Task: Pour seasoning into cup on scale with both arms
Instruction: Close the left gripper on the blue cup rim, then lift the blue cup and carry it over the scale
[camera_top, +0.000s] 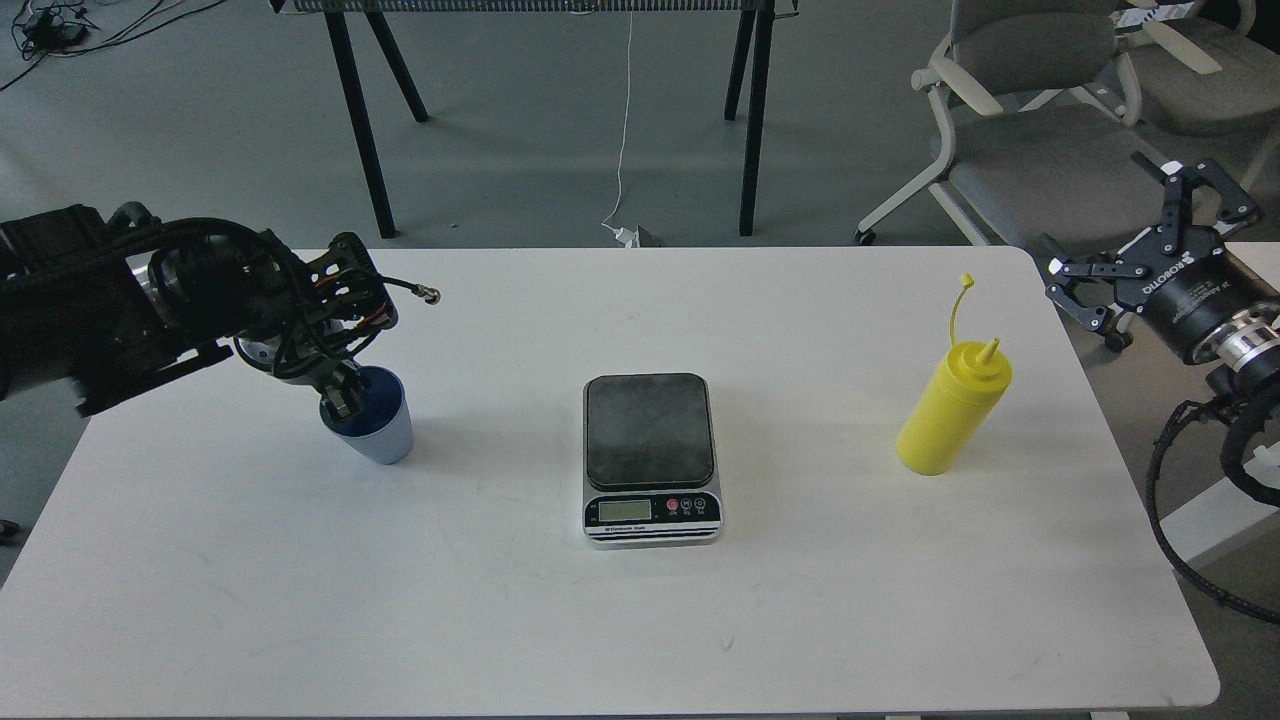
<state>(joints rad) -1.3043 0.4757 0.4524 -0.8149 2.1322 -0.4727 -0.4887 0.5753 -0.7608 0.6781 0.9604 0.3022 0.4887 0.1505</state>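
Note:
The light-blue cup stands on the white table at the left. My left gripper is at the cup's near-left rim, and one dark finger reaches over the rim. The other finger is hidden, so the grip is unclear. The silver scale sits at the table's middle with its dark plate bare. The yellow seasoning bottle stands at the right, its cap strap up. My right gripper is open and empty, off the table's right edge and above and right of the bottle.
Grey office chairs stand behind the table's far right corner, near my right gripper. Black table legs and a white cable are on the floor beyond the far edge. My right arm's cable loop hangs by the right edge.

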